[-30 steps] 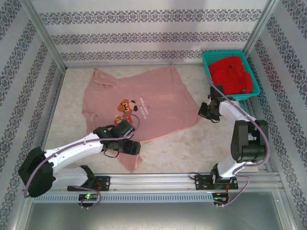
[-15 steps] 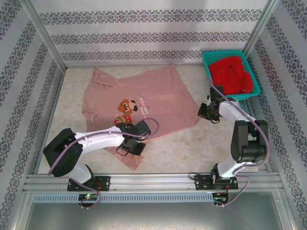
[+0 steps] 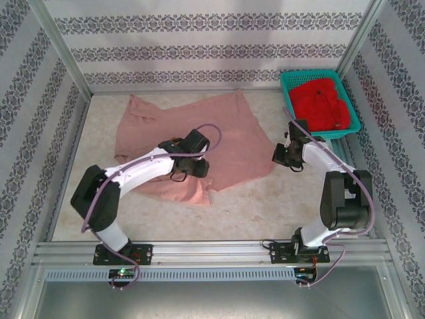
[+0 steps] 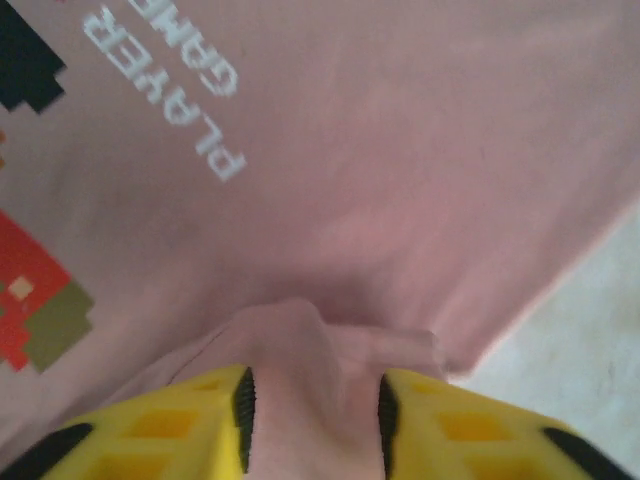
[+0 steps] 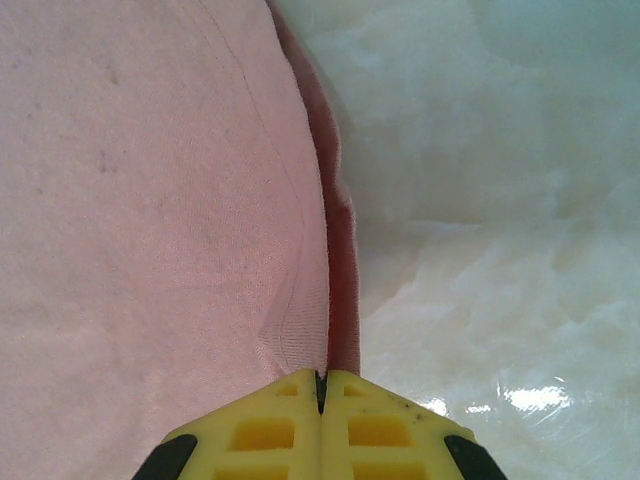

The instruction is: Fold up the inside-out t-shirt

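The inside-out t-shirt (image 3: 232, 129) is spread over the left and middle of the table (image 3: 255, 206). Its near part appears doubled back, so a folded edge is seen along the near side. The left gripper (image 3: 191, 166) is placed over the shirt's middle. Its jaws stand partly apart, and a ridge of cloth fills the gap and touches both pads (image 4: 243, 405). Whether the ridge is pinched cannot be told. The right gripper (image 3: 285, 156) is closed on the shirt's right edge. Bare table is seen along the near rail and to the right of that edge. A basket (image 3: 309, 73) with a red garment (image 3: 322, 105) is set in the far right corner.
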You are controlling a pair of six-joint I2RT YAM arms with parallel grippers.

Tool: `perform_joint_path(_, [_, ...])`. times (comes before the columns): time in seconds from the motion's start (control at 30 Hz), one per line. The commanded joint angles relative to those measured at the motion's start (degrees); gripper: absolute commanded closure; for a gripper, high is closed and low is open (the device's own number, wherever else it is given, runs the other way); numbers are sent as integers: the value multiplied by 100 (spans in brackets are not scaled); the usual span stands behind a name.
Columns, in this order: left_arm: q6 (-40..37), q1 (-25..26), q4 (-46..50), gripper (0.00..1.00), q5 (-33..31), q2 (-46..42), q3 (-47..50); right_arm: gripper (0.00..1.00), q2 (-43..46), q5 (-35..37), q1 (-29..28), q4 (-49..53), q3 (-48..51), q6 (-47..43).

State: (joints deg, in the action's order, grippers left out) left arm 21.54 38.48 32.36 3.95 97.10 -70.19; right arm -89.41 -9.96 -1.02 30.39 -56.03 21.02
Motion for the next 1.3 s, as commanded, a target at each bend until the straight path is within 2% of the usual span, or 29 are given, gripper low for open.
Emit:
perform_joint_path(0.0, [51,46,-341,49,-308,-129,-112,100,-41,-24,-57,19,30,-89])
perform_joint_path(0.13, [114,542,-534,38,-385,-1129,802,100,-7,-59,-69,28,16,-96])
perform_joint_path(0.27, [12,1290,-705,40,-247,-2026,1922,100,-22,-68,-65,37,1,-135])
perform_joint_path(0.37, [-179,1661,-825,47,35,-1709,2174,100,-93,-135,-68,-7,-3,-124])
perform_joint_path(0.47, [-539,2028,-803,50,-190,-1064,1926,100,-125,-200,-82,-31,6,-116])
perform_joint_path(0.67, [-866,2067,-955,46,-878,-321,1613,100,-75,-233,-97,-7,21,-133])
perform_joint_path(0.87, [-1058,2067,-950,48,-1369,139,1431,100,-7,-235,-100,11,55,-141])
perform_joint_path(0.97, [-1142,2058,-921,57,-1344,378,1361,100,2,-235,-109,19,53,-149])
perform_joint_path(1.07, [-1196,2024,-904,72,-1297,429,1325,100,28,-235,-114,28,43,-141])
perform_joint_path(1.2, [-1133,1999,-485,91,-985,-59,1147,100,130,-220,-109,94,29,-143])
perform_joint_path(1.27, [-1005,1935,-89,96,-627,-436,1060,100,207,-198,-105,124,52,-142])
